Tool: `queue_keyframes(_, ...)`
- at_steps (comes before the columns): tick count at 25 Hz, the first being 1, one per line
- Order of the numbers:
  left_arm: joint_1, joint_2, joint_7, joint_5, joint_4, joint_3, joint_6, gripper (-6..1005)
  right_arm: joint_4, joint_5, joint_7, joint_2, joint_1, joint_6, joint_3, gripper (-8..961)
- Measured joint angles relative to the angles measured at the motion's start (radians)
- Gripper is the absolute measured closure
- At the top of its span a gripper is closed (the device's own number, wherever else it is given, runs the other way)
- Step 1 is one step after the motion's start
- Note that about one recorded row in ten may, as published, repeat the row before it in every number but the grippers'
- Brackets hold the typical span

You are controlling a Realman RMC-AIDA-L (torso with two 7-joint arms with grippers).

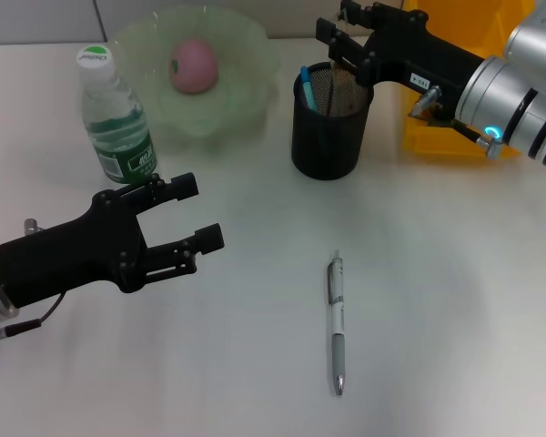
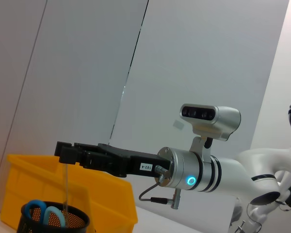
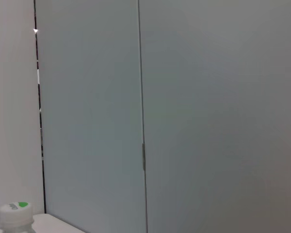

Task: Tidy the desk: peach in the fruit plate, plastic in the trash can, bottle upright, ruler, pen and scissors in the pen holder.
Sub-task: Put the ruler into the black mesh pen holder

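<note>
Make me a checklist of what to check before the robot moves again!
1. Peach in the fruit plate: ok.
2. Bottle upright: ok.
3. Scissors in the pen holder: ok.
4. Ruler in the holder: it hangs from the right end effector into the holder, not yet released: not ok.
5. Pen in the holder: lies on the desk: not ok.
6. Left end effector open, empty: ok.

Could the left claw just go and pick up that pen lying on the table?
Probably yes. The left claw hovers open over bare table, and the pen lies alone to its right with nothing between them.
</note>
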Motion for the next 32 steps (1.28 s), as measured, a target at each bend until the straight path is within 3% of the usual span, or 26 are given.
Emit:
queue_keyframes(29, 0.003, -0.001, 0.01, 0.0, -0.001, 0.0, 0.003, 170, -0.002, -0.011, 0.015, 0.002, 0.002, 0.012, -0.044, 544)
queue_keyframes(32, 0.003, 0.0, 0.01, 0.0, -0.002, 0.0, 0.003, 170, -0.004, -0.011, 0.015, 0.002, 0.001, 0.012, -0.044, 346)
